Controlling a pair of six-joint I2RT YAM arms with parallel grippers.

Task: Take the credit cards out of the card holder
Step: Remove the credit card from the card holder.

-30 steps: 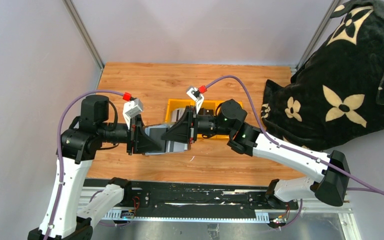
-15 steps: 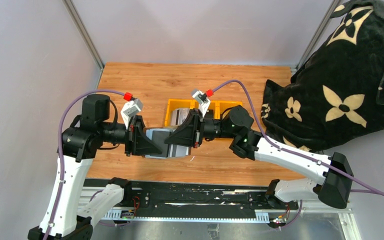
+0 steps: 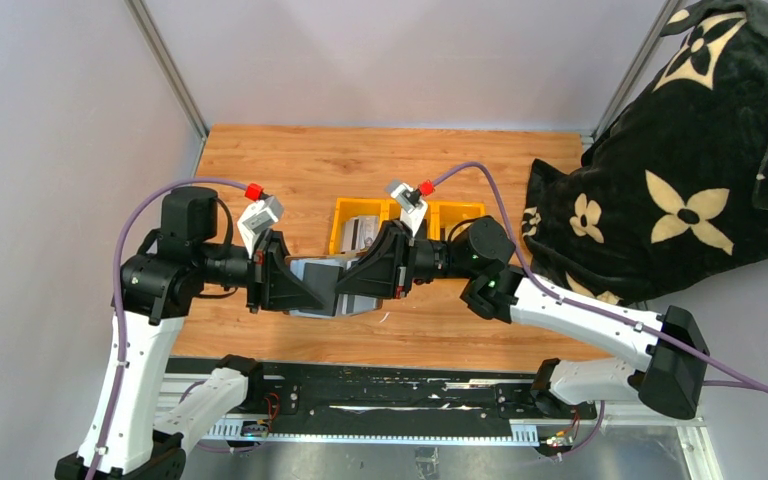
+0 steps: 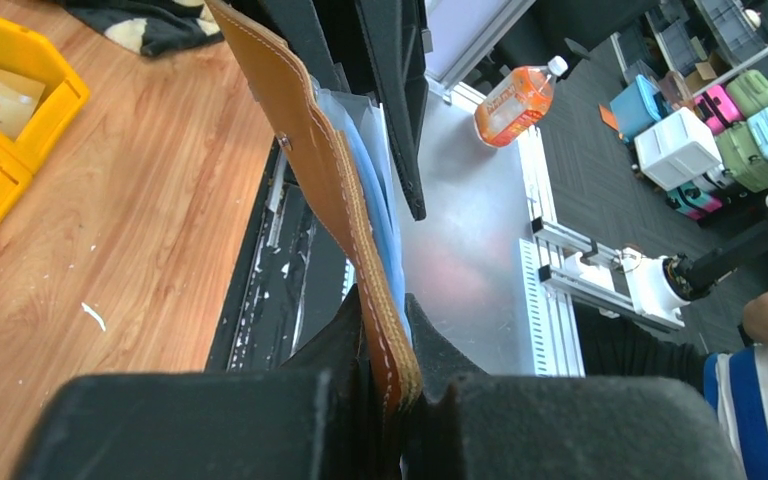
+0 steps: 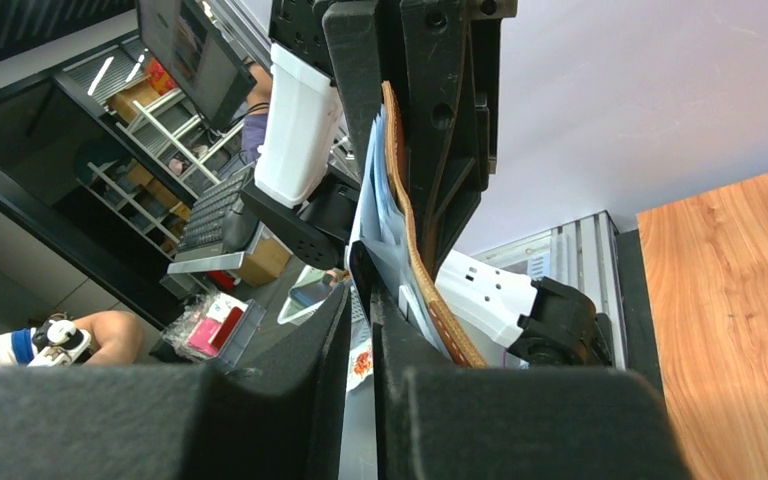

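I hold the card holder (image 3: 322, 274) in the air between my two pincers, over the near middle of the wooden table (image 3: 290, 165). The yellow bin (image 3: 339, 222) sits just beyond it on the far side.

My left pincer (image 4: 385, 340) is clamped tight on the holder's brown stitched edge. My right pincer (image 5: 362, 312) is drawn narrow on a thin pale layer from the inside, and the brown cover lies outside its fingers. I cannot tell whether that layer is a credit card or the lining.

Over the last second my right wrist has drawn back to the right and turned, uncovering more of the bin. The holder now bows between us, with a brown edge showing on its far side. I judge this the start of a pull, since no card is clear of the holder yet.
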